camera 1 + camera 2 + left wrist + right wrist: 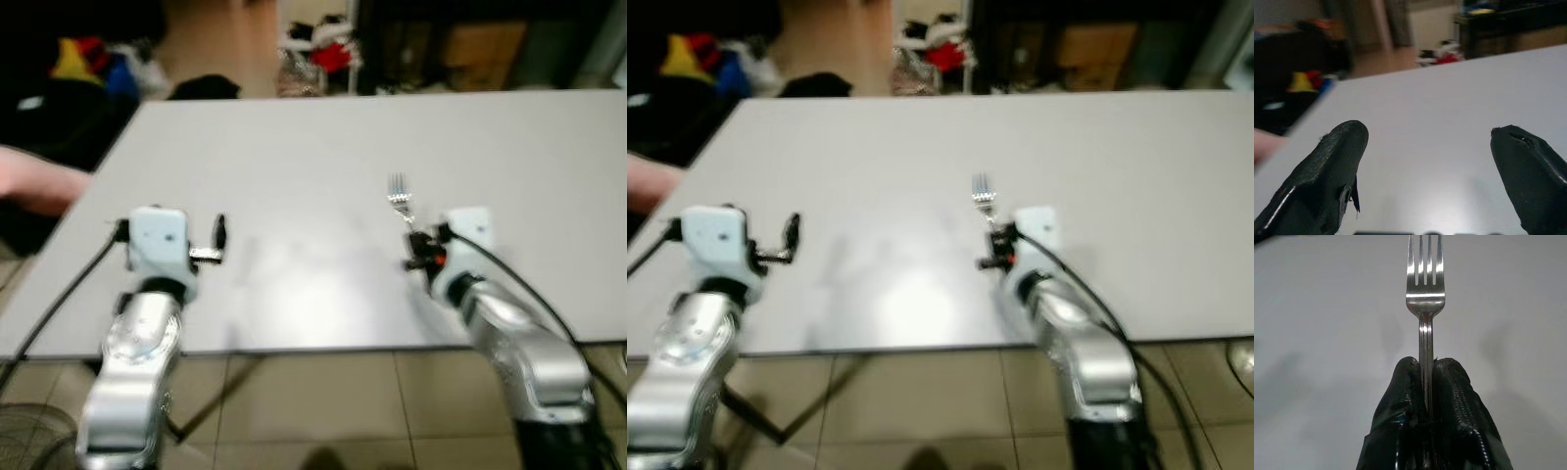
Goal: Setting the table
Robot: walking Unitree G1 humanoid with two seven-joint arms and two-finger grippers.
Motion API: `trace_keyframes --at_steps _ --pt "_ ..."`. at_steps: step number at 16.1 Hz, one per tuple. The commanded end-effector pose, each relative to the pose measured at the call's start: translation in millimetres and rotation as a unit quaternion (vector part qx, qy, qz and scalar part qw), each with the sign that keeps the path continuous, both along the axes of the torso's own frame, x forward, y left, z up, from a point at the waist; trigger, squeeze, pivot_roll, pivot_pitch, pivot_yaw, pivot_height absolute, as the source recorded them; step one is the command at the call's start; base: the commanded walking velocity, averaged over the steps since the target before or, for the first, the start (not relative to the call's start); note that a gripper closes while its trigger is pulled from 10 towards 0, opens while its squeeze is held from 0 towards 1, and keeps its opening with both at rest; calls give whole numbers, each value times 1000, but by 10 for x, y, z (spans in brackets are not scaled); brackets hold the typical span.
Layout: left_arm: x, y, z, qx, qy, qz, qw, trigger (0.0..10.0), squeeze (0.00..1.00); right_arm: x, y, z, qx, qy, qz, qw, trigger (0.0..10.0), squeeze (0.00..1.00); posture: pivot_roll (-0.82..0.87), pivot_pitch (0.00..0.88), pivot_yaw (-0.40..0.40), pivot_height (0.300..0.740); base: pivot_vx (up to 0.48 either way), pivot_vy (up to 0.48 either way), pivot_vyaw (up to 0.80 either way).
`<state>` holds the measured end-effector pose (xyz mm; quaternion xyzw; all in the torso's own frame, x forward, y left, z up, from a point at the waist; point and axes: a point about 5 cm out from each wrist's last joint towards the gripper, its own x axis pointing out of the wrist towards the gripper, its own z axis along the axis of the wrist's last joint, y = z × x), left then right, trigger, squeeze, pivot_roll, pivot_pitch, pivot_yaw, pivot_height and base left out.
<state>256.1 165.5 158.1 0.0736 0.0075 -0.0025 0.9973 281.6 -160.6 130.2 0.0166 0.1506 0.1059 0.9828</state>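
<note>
Left eye view: a pale grey table (pixel 323 147) spans the frame, its near edge above a tiled floor (pixel 313 411). The right gripper (pixel 419 247) is over the table near that edge, right of the table's middle, and a silver fork (pixel 399 196) sticks out of it, tines pointing toward the table's far edge. The left gripper (pixel 217 240) is over the table's near left part, well apart from the fork. A blurred pinkish shape is at the table's left edge. Beyond the far edge lie dim clutter, red and yellow items among it, too blurred to name.

Right eye view: the fork (pixel 982 196) again stands out ahead of the right gripper (pixel 995 250), above the table near its middle; whether it touches the table cannot be told.

Left wrist view: the two black fingers (pixel 1327 181) of the left gripper are spread wide over the bare table, with nothing between them.

Right wrist view: the right gripper's fingers (pixel 1457 406) are pressed together on the fork's handle, and the neck and four tines (pixel 1425 269) extend straight past the fingertips over the table.
</note>
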Motion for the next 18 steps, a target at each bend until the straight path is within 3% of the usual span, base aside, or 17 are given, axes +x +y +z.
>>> trace_keyframes --at_steps 1,7,8,11,16,18 --pt "-8 32 -1 7 1 2 1000 10000 0 -3 28 63 3 -11 2 1000 10000 0 -145 16 56 740 266 0 0" --pt "-25 33 -11 7 3 6 1000 10000 0 56 102 83 -2 -5 11 1000 10000 0 -135 25 41 740 223 0 0" --pt "-23 27 -5 8 3 4 1000 10000 0 80 99 62 -14 16 0 1000 10000 0 -136 28 40 740 0 0 0" --pt "-15 -41 16 22 2 -35 999 10000 0 152 103 10 -42 51 -3 998 10000 0 -138 36 44 740 0 0 0" --pt "-9 -200 -21 20 22 -111 993 10000 0 301 -16 -111 -101 136 -58 984 10000 0 -147 55 56 740 0 0 0" --pt "-9 -329 -34 20 37 -181 983 10000 0 379 -70 -85 -93 146 -71 982 10000 0 -151 66 55 740 0 0 0"
